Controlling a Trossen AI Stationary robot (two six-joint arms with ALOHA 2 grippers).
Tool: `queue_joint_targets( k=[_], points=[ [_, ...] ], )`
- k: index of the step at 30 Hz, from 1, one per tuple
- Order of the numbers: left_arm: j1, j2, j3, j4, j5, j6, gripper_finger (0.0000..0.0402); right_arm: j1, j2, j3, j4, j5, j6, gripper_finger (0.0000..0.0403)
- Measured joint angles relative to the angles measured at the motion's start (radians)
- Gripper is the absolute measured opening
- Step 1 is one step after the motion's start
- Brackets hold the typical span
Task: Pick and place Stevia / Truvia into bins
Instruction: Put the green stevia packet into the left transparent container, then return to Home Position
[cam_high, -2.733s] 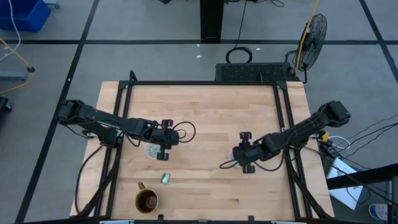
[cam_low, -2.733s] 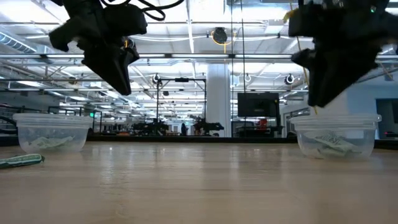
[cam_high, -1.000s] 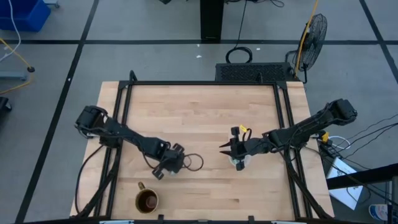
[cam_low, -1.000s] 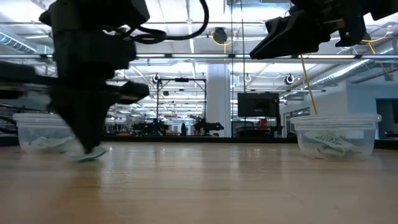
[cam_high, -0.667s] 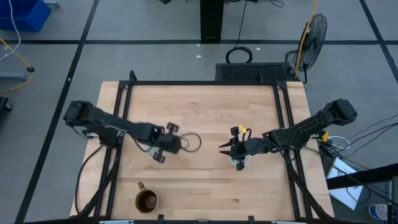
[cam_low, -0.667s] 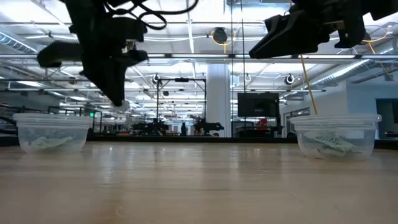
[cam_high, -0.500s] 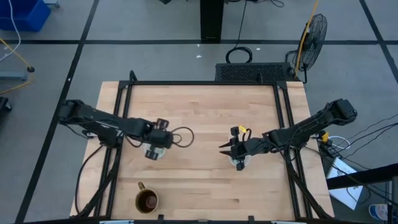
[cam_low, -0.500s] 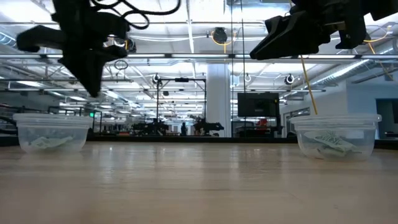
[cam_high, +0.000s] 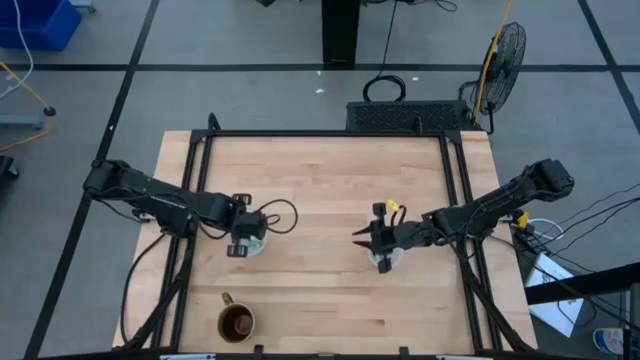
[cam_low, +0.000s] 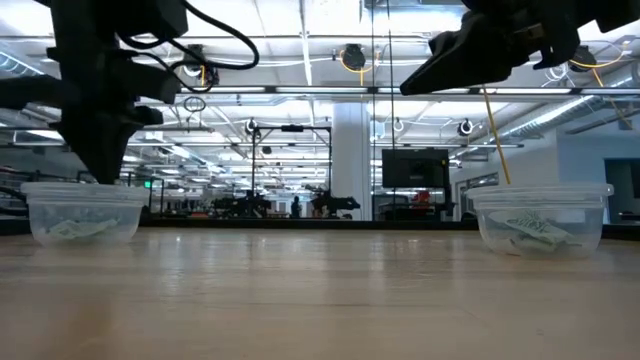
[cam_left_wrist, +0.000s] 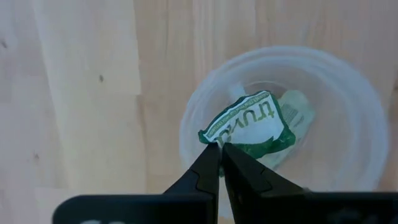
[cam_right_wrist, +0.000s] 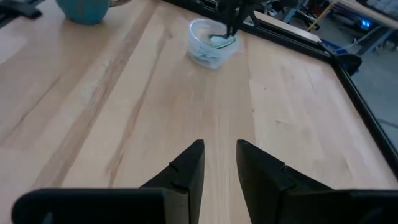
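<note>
Brown mug (cam_high: 237, 323) sits at the bench's (cam_high: 330, 190) near edge, toward the left corner, well apart from both arms.

Left gripper (cam_left_wrist: 221, 147) is poised directly over the left bin (cam_high: 250, 241), left of the bench's middle and just inside the left frame rail. Fingertips pinched together on one corner of a green-and-white Truvia packet (cam_left_wrist: 249, 125); the packet hangs over the cup's mouth, printed face up, slightly crumpled. More packets (cam_left_wrist: 297, 109) lie on the bin's floor beneath it. From table height, the left bin (cam_low: 83, 213) shows a small pile of paper at its bottom, with the arm's dark mass right above its rim.

Right gripper (cam_right_wrist: 219, 160) hangs above the right bin (cam_high: 385, 260), right of the bench's middle, fingers apart with bare wood showing between them, holding nothing. The right bin (cam_low: 542, 218) holds several packets (cam_low: 530, 229).

No loose packets visible on the open bench top.
</note>
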Motion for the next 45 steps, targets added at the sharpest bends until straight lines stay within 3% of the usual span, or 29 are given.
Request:
queue_joint_targets(
  k=[9, 17, 21, 25, 30, 37, 41, 45],
  points=[
    [0.001, -0.001, -0.002, 0.01, 0.042, -0.077, 0.0073, 0.0, 0.0, 0.0, 0.0, -0.006, 0.055, 0.0089],
    [0.001, -0.005, 0.007, 0.001, -0.019, -0.057, 0.0116, -0.004, -0.005, -0.001, 0.084, -0.007, 0.147, 0.0089],
    [0.004, -0.03, 0.023, -0.106, -0.111, -0.103, 0.0117, -0.024, -0.094, 0.003, 0.059, -0.008, 0.165, 0.0089],
    [0.005, -0.1, 0.097, -0.301, -0.187, -0.197, 0.0118, -0.039, -0.279, 0.01, -0.059, -0.008, 0.25, 0.0089],
    [-0.017, -0.301, 0.183, -0.414, -0.328, -0.255, 0.0118, -0.039, -0.499, 0.007, -0.274, -0.079, 0.34, 0.0089],
    [-0.057, -0.701, 0.188, -0.41, -0.508, -0.291, 0.0118, -0.039, -0.663, -0.128, -0.231, -0.137, 0.258, 0.0089],
    [-0.073, -0.925, 0.158, -0.36, -0.516, -0.297, 0.0118, -0.038, -0.718, -0.207, -0.226, -0.139, 0.279, 0.0089],
    [-0.087, -1.109, 0.086, -0.176, -0.428, -0.178, 0.0118, -0.038, -0.772, -0.235, -0.209, -0.14, 0.336, 0.0089]
  ],
)
